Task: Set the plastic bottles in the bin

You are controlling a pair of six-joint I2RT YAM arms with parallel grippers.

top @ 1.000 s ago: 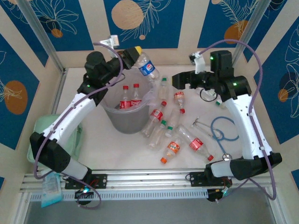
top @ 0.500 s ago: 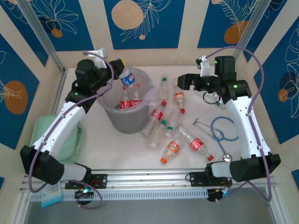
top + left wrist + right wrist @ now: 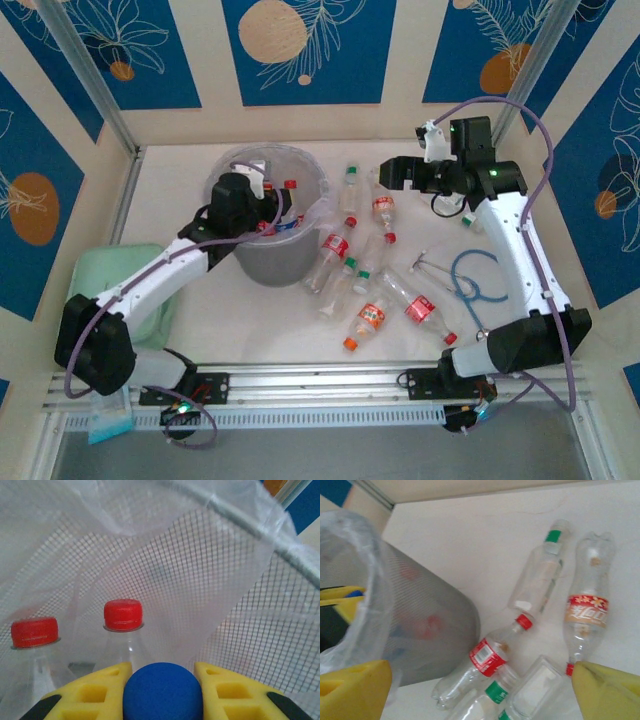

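In the round grey mesh bin point(image 3: 262, 262) the left pincer point(image 3: 162, 687) clamps a blue-capped bottle point(image 3: 162, 697) — we find its body cut off; the right pincer point(image 3: 477, 687) gapes over clear bottles point(image 3: 372, 315) on the white worktop point(image 3: 180, 190), blue-patterned walls point(image 3: 300, 50) around.

Top camera looks down on the table point(image 3: 170, 195); both wrist cameras (very close) share the bin point(image 3: 275, 262).

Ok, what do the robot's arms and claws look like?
The left arm and right arm have white links, black joints and looping purple cables; a green light glows on the right one. The left claw fingers and right claw fingers are yellow, the left's with cut-out pockets.
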